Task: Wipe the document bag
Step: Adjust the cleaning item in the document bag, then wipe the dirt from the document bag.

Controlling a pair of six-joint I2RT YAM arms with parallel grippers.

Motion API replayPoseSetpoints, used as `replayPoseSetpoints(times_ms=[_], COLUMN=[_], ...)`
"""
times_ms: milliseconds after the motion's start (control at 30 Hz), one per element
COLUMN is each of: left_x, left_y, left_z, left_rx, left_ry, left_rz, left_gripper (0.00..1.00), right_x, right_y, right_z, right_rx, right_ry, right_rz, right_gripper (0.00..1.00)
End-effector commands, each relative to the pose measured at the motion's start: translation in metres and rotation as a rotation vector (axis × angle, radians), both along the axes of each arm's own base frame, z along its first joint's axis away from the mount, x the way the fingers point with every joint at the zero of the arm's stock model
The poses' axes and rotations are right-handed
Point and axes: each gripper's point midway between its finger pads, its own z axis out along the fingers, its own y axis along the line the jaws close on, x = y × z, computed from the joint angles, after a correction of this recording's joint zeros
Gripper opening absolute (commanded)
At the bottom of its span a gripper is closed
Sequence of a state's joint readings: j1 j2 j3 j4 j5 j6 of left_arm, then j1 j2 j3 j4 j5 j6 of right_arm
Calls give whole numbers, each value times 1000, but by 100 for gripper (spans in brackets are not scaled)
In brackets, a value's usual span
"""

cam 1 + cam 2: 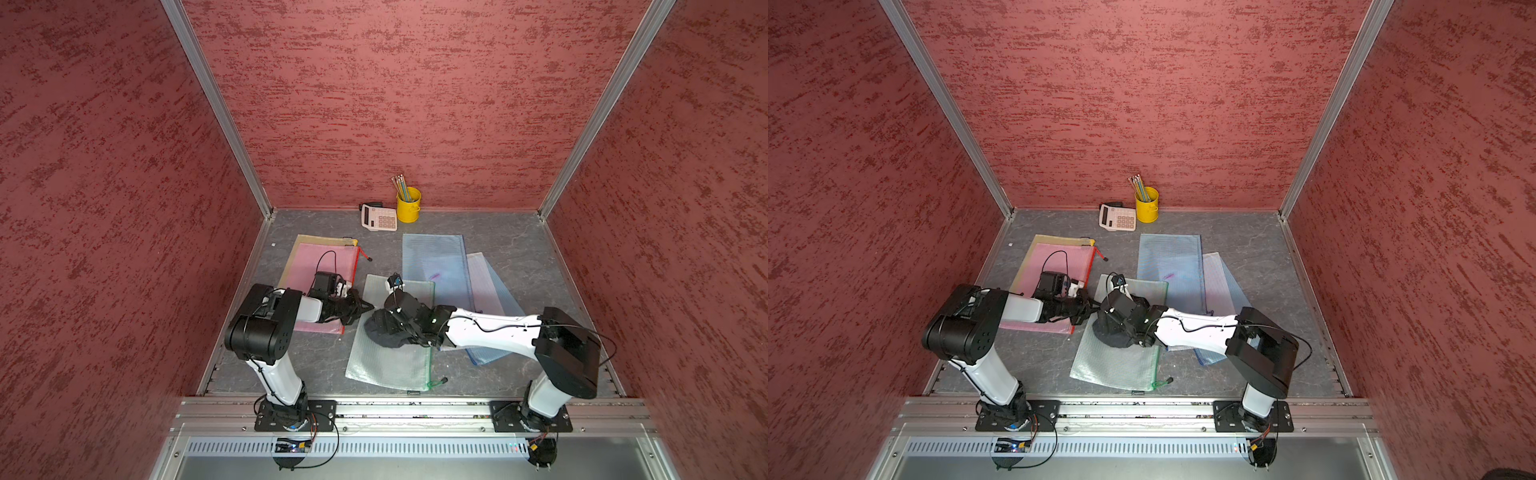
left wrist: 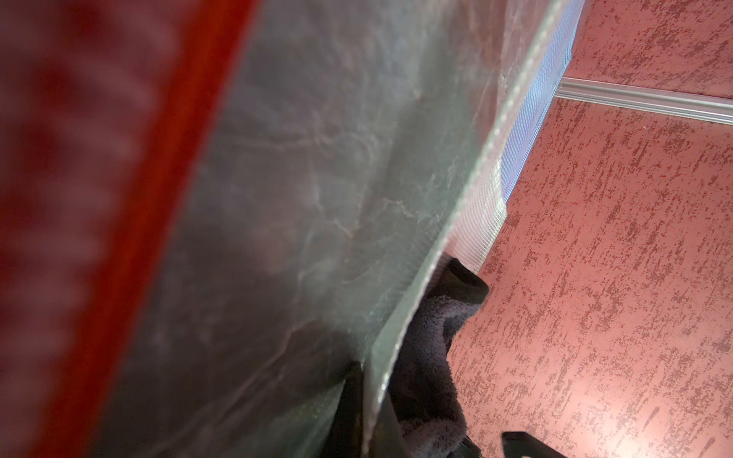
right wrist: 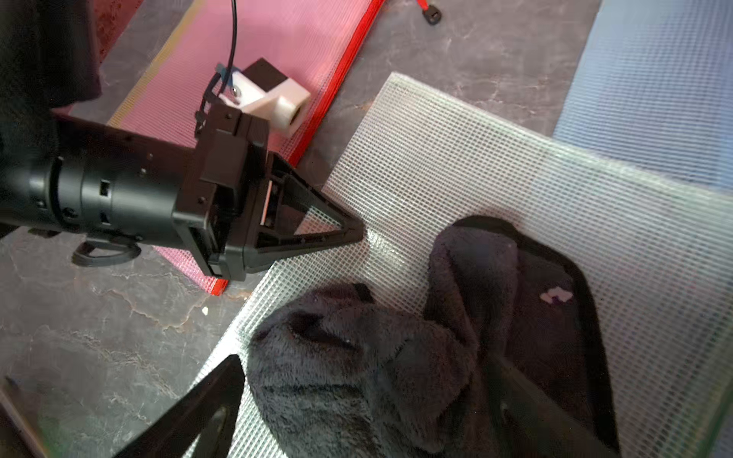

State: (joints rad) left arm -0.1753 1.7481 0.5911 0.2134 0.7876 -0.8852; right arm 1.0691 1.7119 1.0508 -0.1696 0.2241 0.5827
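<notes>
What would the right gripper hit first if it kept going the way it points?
Most likely the dark cloth, bunched between the right gripper's open fingers, with the clear bag beneath it.

Centre document bag (image 1: 386, 368) lies front-middle on the bench (image 1: 519, 237), with the cloth (image 1: 388, 344) heaped near its middle. Left gripper (image 1: 369, 306) is nipped onto the bag's left edge. Right gripper (image 3: 363, 365) sits over the cloth, one finger on either side. To the left lie two stacked document bags (image 1: 328, 259). Behind and to the right is an overlapping pile of document bags (image 1: 436, 262). At the back wall, the calculator (image 1: 379, 217) sits just left of the pencil cup (image 1: 408, 205).
</notes>
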Motion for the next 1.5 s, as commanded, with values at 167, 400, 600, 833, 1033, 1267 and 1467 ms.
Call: replayPoseSetpoints(times_ms=[167,400,600,833,1033,1267,1467], left_x=[-9,-9,-8,-3,-5,-12,-13], left_y=[9,13,18,26,27,24,19], left_z=[-23,-20,-21,-16,-17,-24,-29], left_rx=[72,74,70,59,57,64,61], left_ry=[73,67,67,52,51,56,69], left_rz=[26,31,40,66,85,125,132], left_gripper=[0,0,0,0,0,0,0], right_x=[-10,-15,-41,-52,-21,-24,-54], right_y=[-18,-61,-99,-146,-102,8,8], right_z=[-77,-108,-138,-112,-37,-28,-104], right_rx=[-213,-327,-458,-562,-384,-197,-274], right_ry=[80,117,230,261,122,66,179], right_rz=[-19,-169,-196,-325,-284,-34,6], right_gripper=[98,81,34,6,1,2,1])
